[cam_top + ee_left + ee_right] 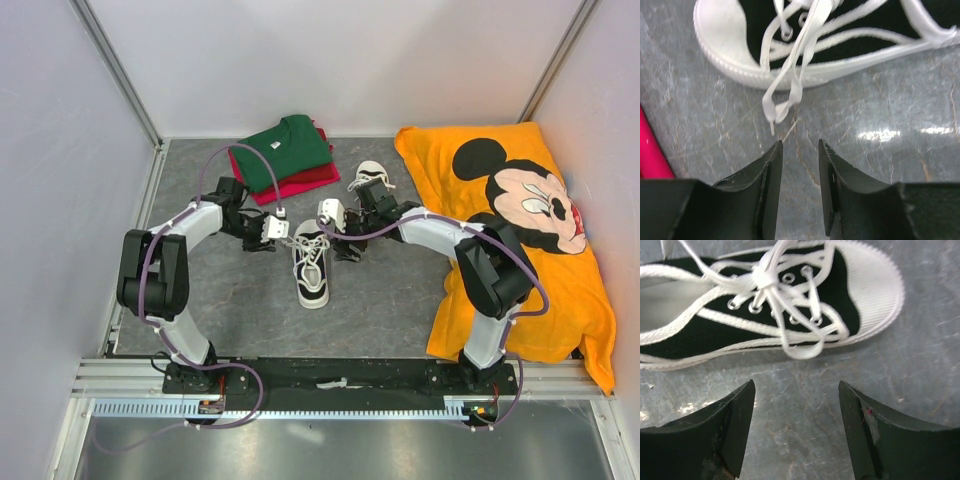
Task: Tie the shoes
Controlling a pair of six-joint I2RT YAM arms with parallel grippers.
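The nearer shoe [311, 268] lies mid-way on the grey table [400, 300], toe toward 12 o'clock, its white laces [762, 282] gathered loosely over the eyelets. Its mate [372, 178] sits at 1 o'clock. The shoe looks light and apt to slide and the laces limp, so pinching near a lace end [794, 92] seems the best hold. The left gripper [800, 145], at 10 o'clock, stands slightly parted and empty; the right gripper [795, 385], at 1 o'clock, gapes wide, also empty.
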